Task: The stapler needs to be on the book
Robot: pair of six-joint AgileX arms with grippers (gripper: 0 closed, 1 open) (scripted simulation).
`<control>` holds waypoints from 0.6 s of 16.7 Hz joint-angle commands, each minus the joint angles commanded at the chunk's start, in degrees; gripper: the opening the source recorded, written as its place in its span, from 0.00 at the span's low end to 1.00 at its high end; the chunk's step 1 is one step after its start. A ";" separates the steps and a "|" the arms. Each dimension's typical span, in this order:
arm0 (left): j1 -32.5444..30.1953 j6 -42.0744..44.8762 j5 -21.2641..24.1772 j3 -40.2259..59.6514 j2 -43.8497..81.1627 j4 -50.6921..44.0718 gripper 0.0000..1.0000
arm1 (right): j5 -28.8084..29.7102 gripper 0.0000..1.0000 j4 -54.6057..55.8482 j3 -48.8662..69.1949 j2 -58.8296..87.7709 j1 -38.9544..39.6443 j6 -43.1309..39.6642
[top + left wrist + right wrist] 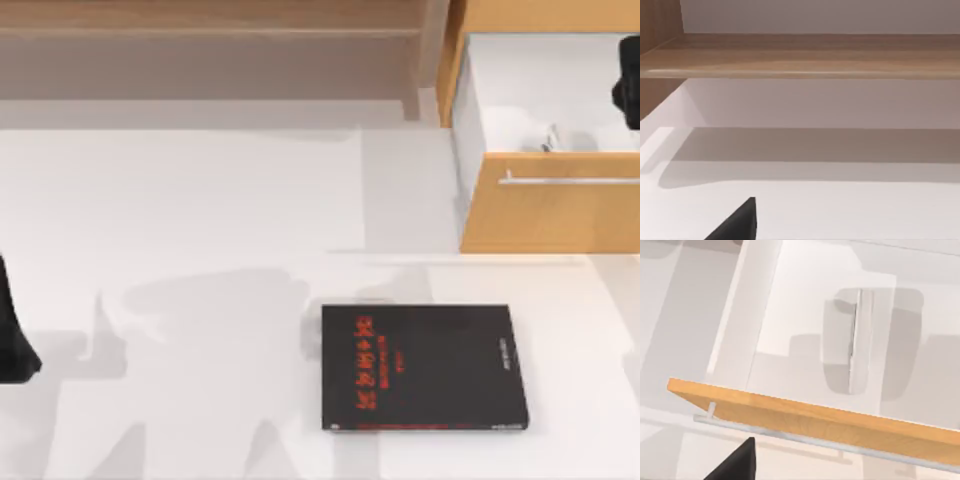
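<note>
Right wrist view looks down into an open drawer [805,415] with a wood front and a metal handle [790,436]; the stapler [860,340] lies on the drawer's white floor, near the front wall but not touching it, its long side running front to back. A dark fingertip [737,465] of the right tool juts in at the frame's edge; whether that tool is spread or pressed together I cannot tell. In the top view the right arm [628,80] hangs over the drawer at the far right, and the stapler [551,138] shows just behind the drawer front [560,200]. The book [423,368] lies flat on the white desk [200,200], in front of the drawer and well apart from the stapler, with nothing on its cover. A wooden shelf [200,40] runs along the back. The left arm [12,340] sits parked at the desk's left edge; its tool's state I cannot tell either.
</note>
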 joint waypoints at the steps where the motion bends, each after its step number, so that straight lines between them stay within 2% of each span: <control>1: 0.00 0.00 0.00 0.00 0.00 0.00 1.00 | 0.17 1.00 -3.17 5.60 6.29 0.17 0.23; 6: 0.00 0.00 0.00 0.00 0.00 0.00 1.00 | 1.81 1.00 -17.44 30.72 34.45 0.27 1.55; 10: 0.00 0.00 0.00 0.00 0.00 0.00 1.00 | 3.17 1.00 -25.50 45.28 50.37 -0.12 2.59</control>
